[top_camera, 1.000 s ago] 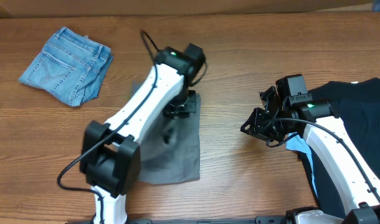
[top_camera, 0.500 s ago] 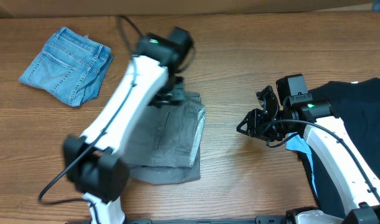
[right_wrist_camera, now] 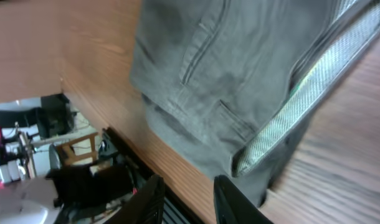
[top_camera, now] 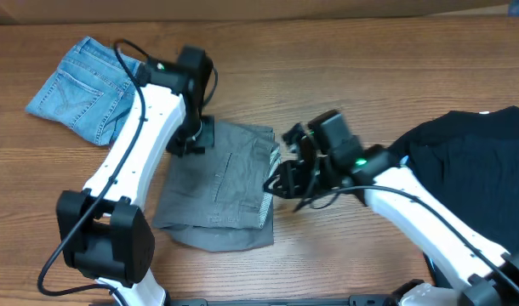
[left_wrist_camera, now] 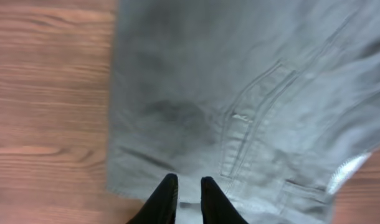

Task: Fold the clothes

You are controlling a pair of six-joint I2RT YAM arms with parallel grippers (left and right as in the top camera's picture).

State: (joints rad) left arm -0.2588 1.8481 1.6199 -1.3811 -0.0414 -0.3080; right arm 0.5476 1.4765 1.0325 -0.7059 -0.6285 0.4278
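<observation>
The clothes, grey-khaki shorts (top_camera: 219, 183), lie folded mid-table, with a pale mesh lining (top_camera: 272, 185) showing along their right edge. My left gripper (top_camera: 194, 143) sits at their upper left corner. In the left wrist view its tips (left_wrist_camera: 189, 196) hover over the near hem of the shorts (left_wrist_camera: 240, 93) with only a narrow gap, and whether cloth is pinched does not show. My right gripper (top_camera: 278, 181) is beside the right edge. In the right wrist view it (right_wrist_camera: 190, 199) stands open over bare wood, with the shorts (right_wrist_camera: 227, 68) and lining (right_wrist_camera: 302, 106) just beyond.
A folded blue denim pair (top_camera: 91, 89) lies at the far left. A black garment (top_camera: 476, 166) is heaped at the right edge. In the right wrist view the table's front edge (right_wrist_camera: 115, 140) runs close by, with dark equipment below it.
My left gripper moved left across the shorts, which now lie wider with the lining exposed, and its jaws narrowed. The right arm swung left from the black garment to the shorts' right edge.
</observation>
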